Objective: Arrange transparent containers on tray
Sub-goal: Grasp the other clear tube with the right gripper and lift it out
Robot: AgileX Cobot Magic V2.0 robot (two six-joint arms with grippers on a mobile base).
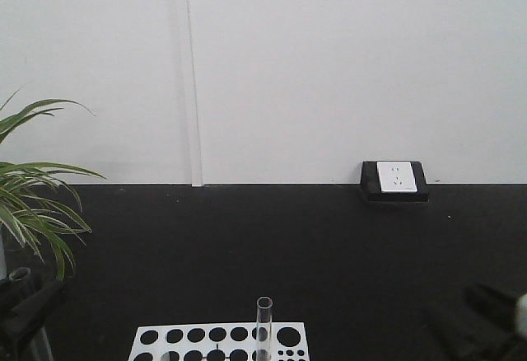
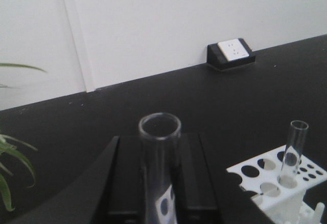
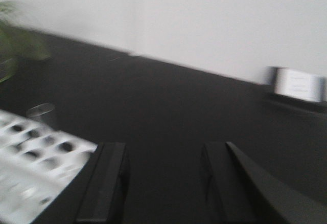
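A clear transparent container [image 2: 159,168] stands upright between the black fingers of my left gripper [image 2: 160,150], which is shut on it; its open rim faces the camera. In the front view this gripper [image 1: 23,307] is at the lower left edge. Another transparent container [image 1: 263,326] stands in the white rack [image 1: 189,340] at the bottom centre, also seen from the left wrist as a tube [image 2: 295,150] in the rack [image 2: 268,178]. My right gripper [image 3: 163,183] is open with nothing between its fingers, to the right of the rack [image 3: 30,168]. The tray is out of view.
A green plant [image 1: 33,204] leans in from the left edge. A black-framed wall socket [image 1: 395,180] sits on the black tabletop against the white wall. The right wrist view is blurred by motion.
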